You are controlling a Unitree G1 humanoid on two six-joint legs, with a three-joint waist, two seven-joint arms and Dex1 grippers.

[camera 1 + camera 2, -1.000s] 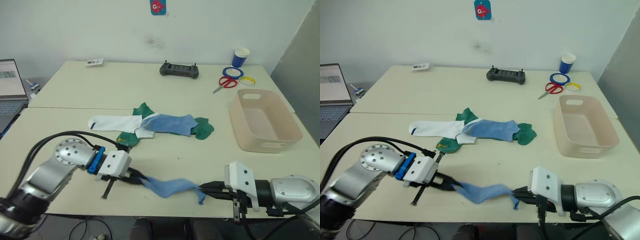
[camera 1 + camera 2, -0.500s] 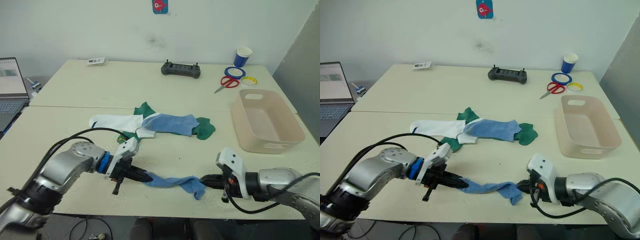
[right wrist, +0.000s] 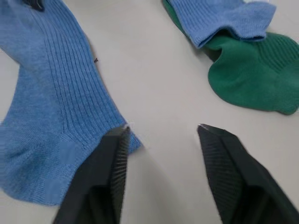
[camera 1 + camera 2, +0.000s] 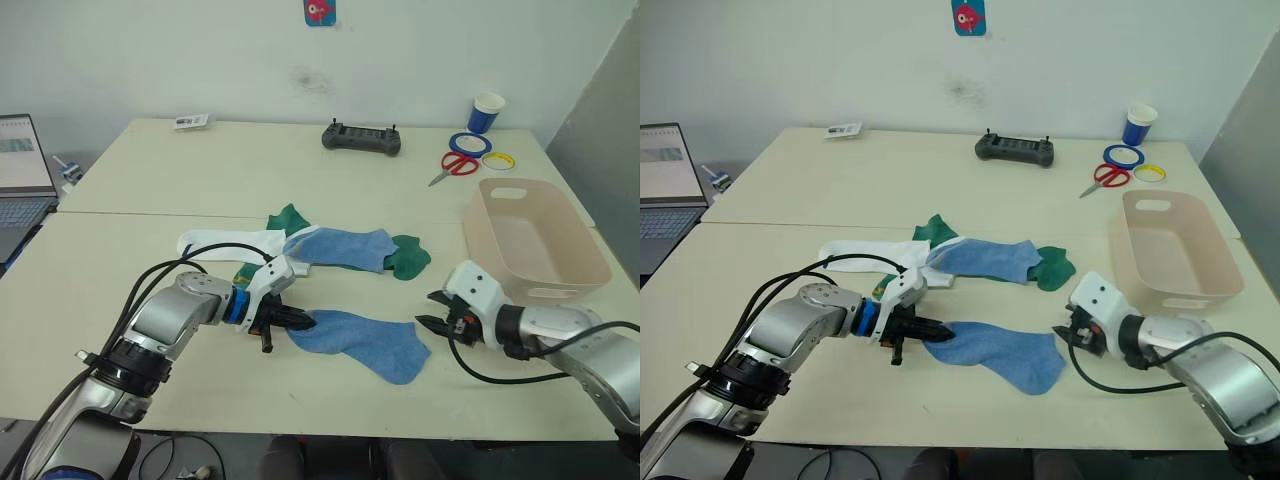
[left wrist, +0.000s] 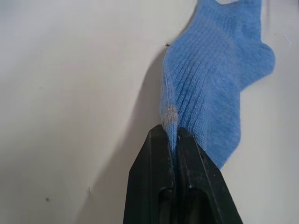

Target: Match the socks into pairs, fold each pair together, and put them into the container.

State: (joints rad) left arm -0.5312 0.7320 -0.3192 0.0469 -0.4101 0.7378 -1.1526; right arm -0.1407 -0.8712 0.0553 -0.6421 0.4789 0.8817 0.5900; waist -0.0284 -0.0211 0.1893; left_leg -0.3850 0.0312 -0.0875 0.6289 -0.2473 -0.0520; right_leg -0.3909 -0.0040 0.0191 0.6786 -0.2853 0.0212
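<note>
1. The left gripper (image 4: 297, 319) is clamped on the toe end of a light blue sock (image 4: 360, 343), its black fingers (image 5: 161, 154) pressed together with a fold of ribbed cloth pinched between them. This hold appears meant to keep the sock pinned flat on the table (image 4: 150, 190).
2. The right gripper (image 4: 432, 311) is spread apart and holds nothing. It sits just right of the sock's cuff end, one finger (image 3: 110, 158) at the cuff's edge.
3. The sock lies stretched out flat between the two grippers, near the table's front edge, seemingly laid out ready for pairing.
4. Just beyond it, the remaining socks lie heaped: a second light blue sock (image 4: 343, 246) over a dark green sock (image 4: 408, 254), with a white sock (image 4: 228, 243) to the left.
5. The beige tub (image 4: 533, 241) stands empty at the right.
</note>
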